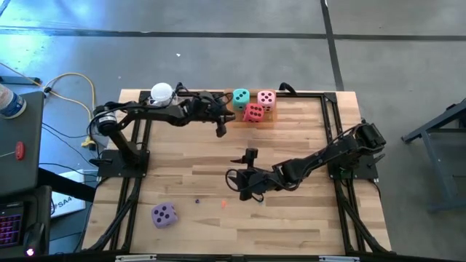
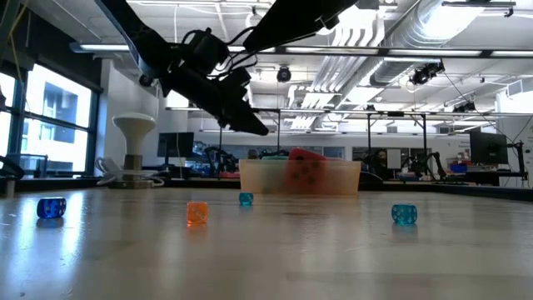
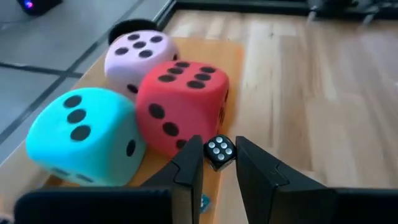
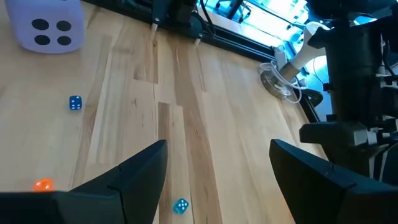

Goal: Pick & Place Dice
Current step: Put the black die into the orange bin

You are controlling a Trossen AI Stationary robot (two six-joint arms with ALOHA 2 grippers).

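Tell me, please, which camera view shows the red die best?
The left wrist view: the red die fills the frame between the teal die and pink die, pips clear. The high view shows it small at the table's far edge; the low view only blurred through the tray wall; the right wrist view misses it.

Small blue (image 4: pixel 74 103), orange (image 4: pixel 43 184) and teal (image 4: pixel 180 206) dice on the wooden table (image 4: pixel 205 124); white lamp (image 2: pixel 134 142) beyond.

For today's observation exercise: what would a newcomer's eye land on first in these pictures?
Three big dice, teal, red and pink, huddle in a tray at the table's far edge. The left gripper pinches a tiny black die there. The purple die sits alone at the near-left.
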